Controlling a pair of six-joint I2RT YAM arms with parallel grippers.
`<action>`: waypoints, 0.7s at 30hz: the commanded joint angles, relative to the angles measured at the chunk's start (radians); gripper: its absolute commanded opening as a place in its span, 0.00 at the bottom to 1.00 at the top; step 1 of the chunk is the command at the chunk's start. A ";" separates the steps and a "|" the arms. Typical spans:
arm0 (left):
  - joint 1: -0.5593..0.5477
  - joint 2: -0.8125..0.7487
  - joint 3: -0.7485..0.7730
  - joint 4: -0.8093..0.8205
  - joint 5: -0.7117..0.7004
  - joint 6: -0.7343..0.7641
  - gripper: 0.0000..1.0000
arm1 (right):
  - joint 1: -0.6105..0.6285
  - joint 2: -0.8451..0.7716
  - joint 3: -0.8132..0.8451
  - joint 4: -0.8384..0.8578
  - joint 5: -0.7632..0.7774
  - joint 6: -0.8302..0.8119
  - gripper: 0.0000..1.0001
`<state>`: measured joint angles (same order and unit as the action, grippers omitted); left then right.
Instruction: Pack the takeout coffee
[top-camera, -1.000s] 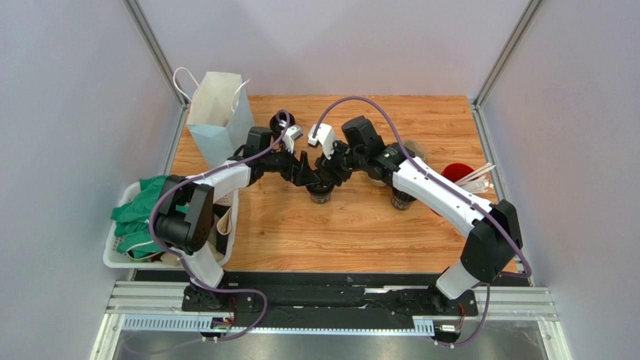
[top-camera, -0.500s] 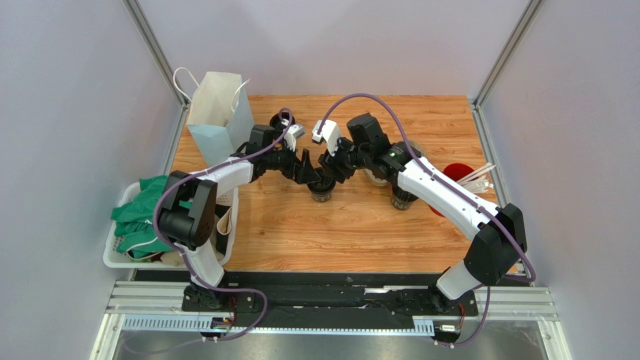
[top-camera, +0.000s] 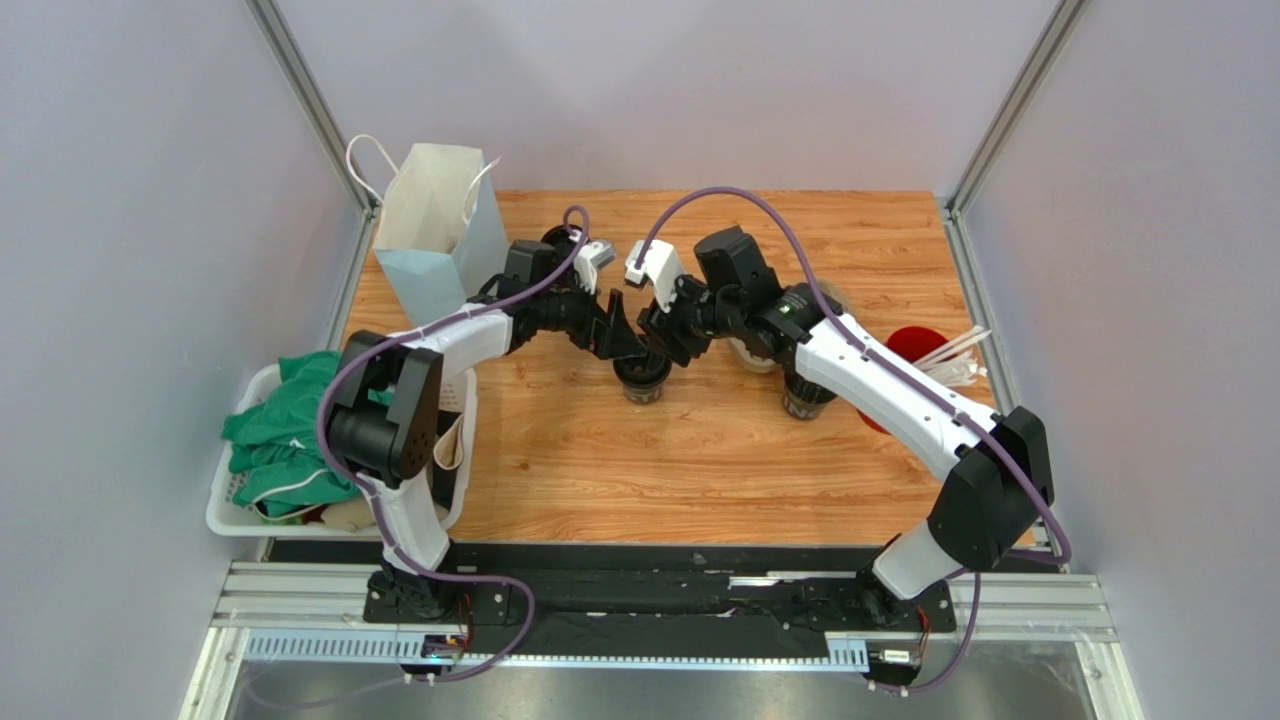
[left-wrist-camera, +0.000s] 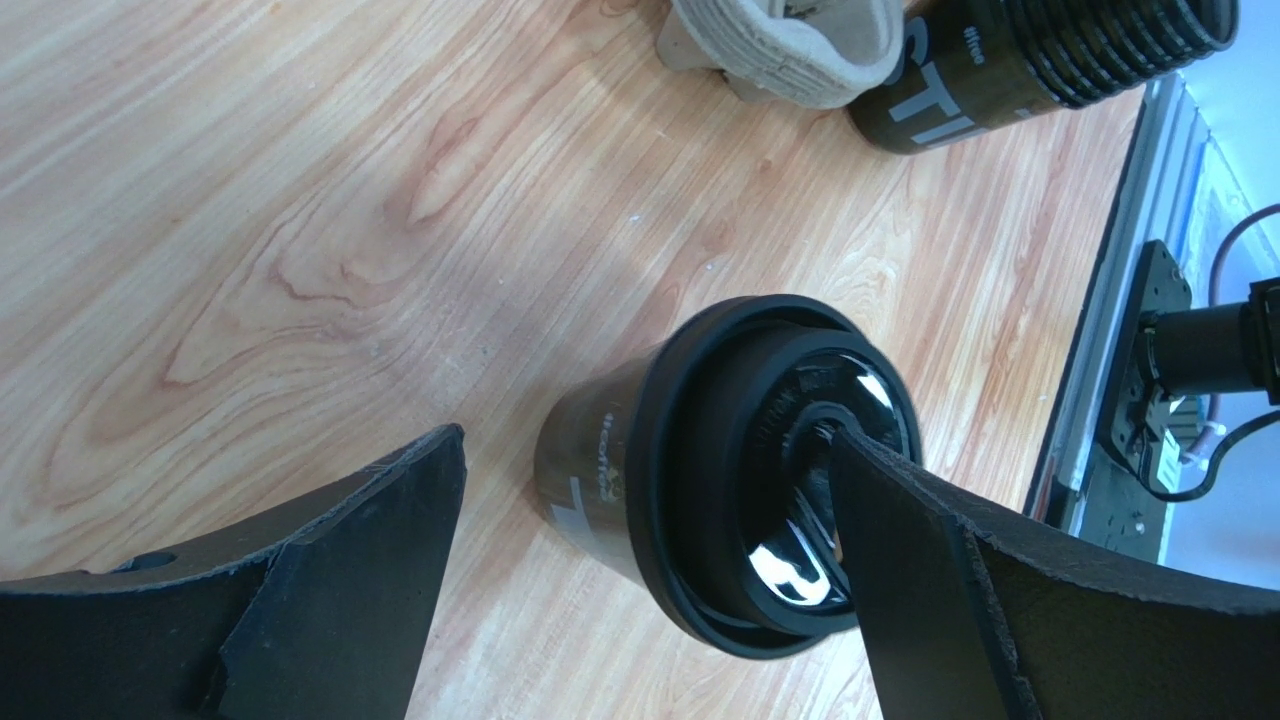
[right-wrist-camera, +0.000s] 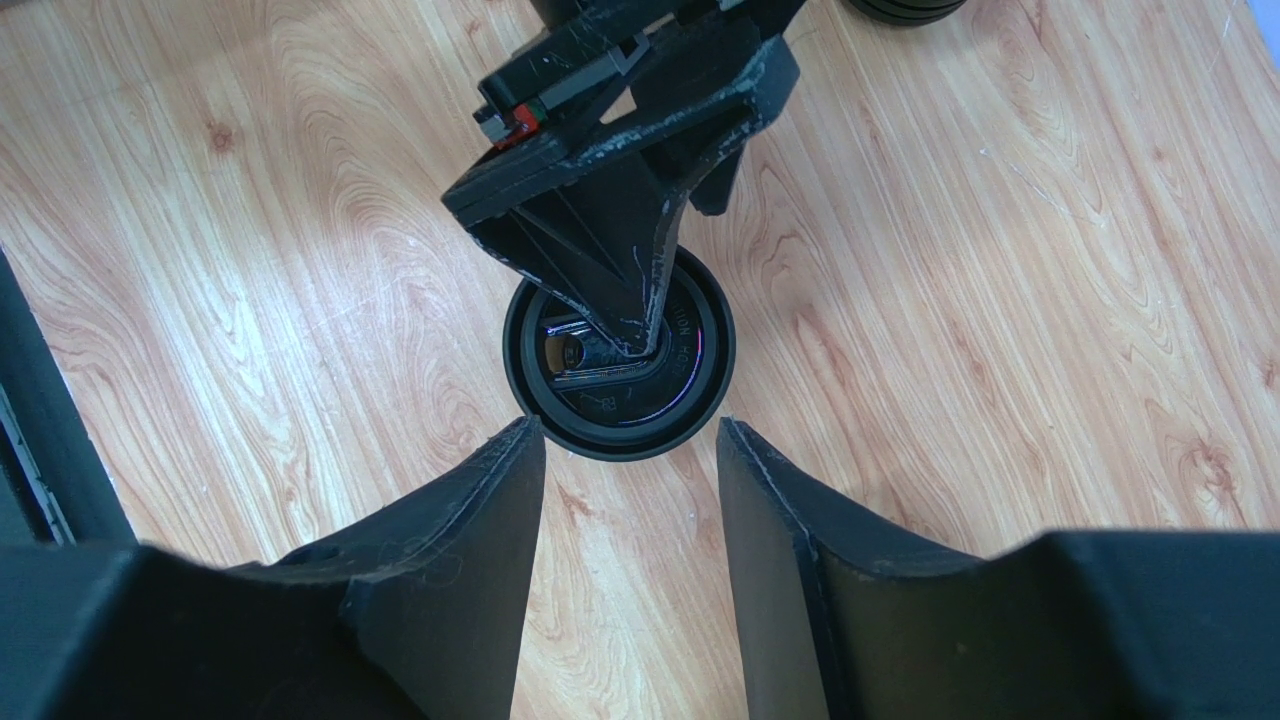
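At the middle of the wooden table (top-camera: 721, 465) stands the takeout coffee (left-wrist-camera: 721, 480), upright. Our left gripper (left-wrist-camera: 643, 447) gapes wide, one finger over its top; our right gripper (right-wrist-camera: 627, 435), half apart, holds nothing. We should straddle its wall squarely before closing, lest it tip.

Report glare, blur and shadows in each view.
Left wrist: white glare spots on the small black cylindrical cup's glossy lid; the left gripper's fingers near the lens are dark and soft, the wooden tabletop crisp. Right wrist: faint purple reflections on the lid, focus sharp. Top external: even light, soft shadows, the cup a dark detail-less blob.
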<state>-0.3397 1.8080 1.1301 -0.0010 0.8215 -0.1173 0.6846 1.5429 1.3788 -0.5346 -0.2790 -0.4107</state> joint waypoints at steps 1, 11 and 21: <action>-0.004 0.047 0.036 0.016 0.044 0.004 0.99 | -0.019 -0.009 0.000 0.031 -0.003 0.019 0.50; -0.004 0.077 0.020 0.016 0.061 0.010 0.92 | -0.129 0.048 0.017 0.025 -0.156 0.107 0.50; -0.004 0.096 0.014 0.010 0.068 0.036 0.79 | -0.246 0.269 0.114 -0.016 -0.480 0.254 0.47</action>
<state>-0.3393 1.8702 1.1419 0.0212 0.9180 -0.1318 0.4763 1.7473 1.4136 -0.5407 -0.5800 -0.2478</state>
